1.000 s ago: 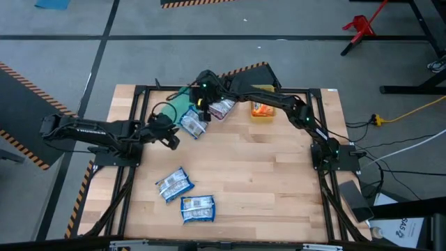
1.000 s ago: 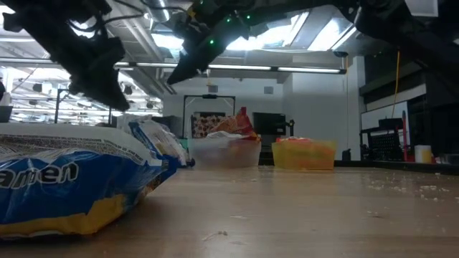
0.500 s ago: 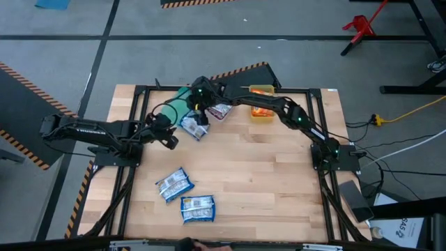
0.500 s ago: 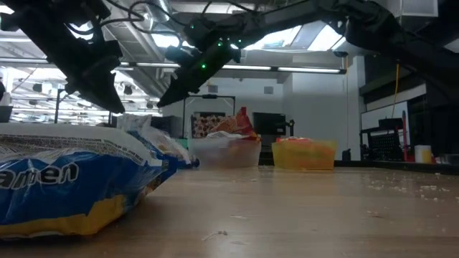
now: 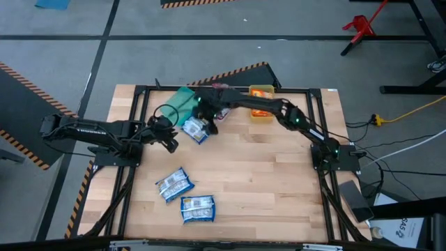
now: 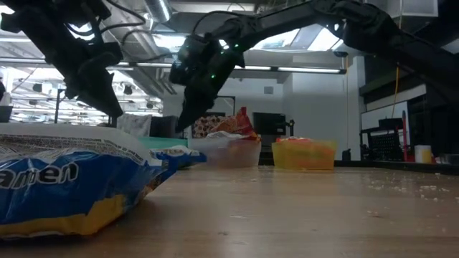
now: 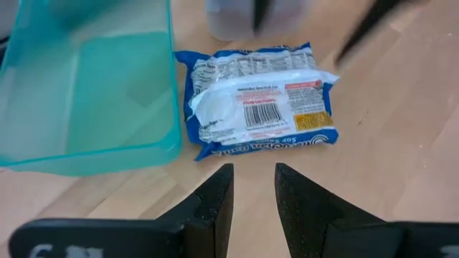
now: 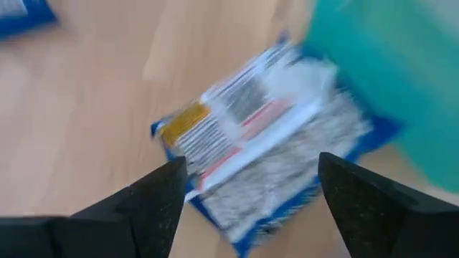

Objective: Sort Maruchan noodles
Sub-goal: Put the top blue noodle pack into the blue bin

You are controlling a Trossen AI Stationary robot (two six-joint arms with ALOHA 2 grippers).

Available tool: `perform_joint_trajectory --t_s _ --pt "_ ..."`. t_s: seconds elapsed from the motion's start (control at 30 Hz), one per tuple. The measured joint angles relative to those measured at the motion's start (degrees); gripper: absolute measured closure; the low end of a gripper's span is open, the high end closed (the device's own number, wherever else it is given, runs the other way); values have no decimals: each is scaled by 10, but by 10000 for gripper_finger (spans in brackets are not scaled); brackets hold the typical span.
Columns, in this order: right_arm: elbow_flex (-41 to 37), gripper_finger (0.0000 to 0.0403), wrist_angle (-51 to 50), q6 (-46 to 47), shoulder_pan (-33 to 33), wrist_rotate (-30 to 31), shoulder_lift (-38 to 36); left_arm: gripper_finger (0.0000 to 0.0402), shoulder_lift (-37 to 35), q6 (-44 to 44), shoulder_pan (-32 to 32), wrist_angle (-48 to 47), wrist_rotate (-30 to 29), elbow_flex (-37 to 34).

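Note:
A blue Maruchan noodles packet (image 5: pixel 196 130) lies flat on the table, barcode side up (image 7: pixel 258 104), beside the green bin (image 5: pixel 182 100). My right gripper (image 8: pixel 247 193) hangs open just above it, its fingers spread on either side of the packet (image 8: pixel 265 143) without touching. My left gripper (image 7: pixel 253 190) waits open a little to the table's left of this packet, its fingers empty. Two more blue packets (image 5: pixel 174 185) (image 5: pixel 198 208) lie near the table's front.
A clear bin (image 6: pixel 229 152) with red packets and a yellow bin (image 6: pixel 305 153) stand along the far edge, to the right of the green bin (image 7: pixel 86 93). My right arm (image 5: pixel 279 108) stretches across them. Bare wood lies over the middle and right.
My right gripper has come down from above the bins toward the blue packet beside the green bin, tipping more steeply downward as it sank. That packet has settled lower and a little toward the table's front; the two front packets have not moved.

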Motion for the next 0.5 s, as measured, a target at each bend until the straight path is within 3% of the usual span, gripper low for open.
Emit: perform_joint_trajectory --t_s 0.3,0.5 --pt "0 104 44 57 36 150 38 305 0 0 0 1 -5 0" --pt "0 105 46 101 38 158 40 305 0 -1 0 1 0 0"
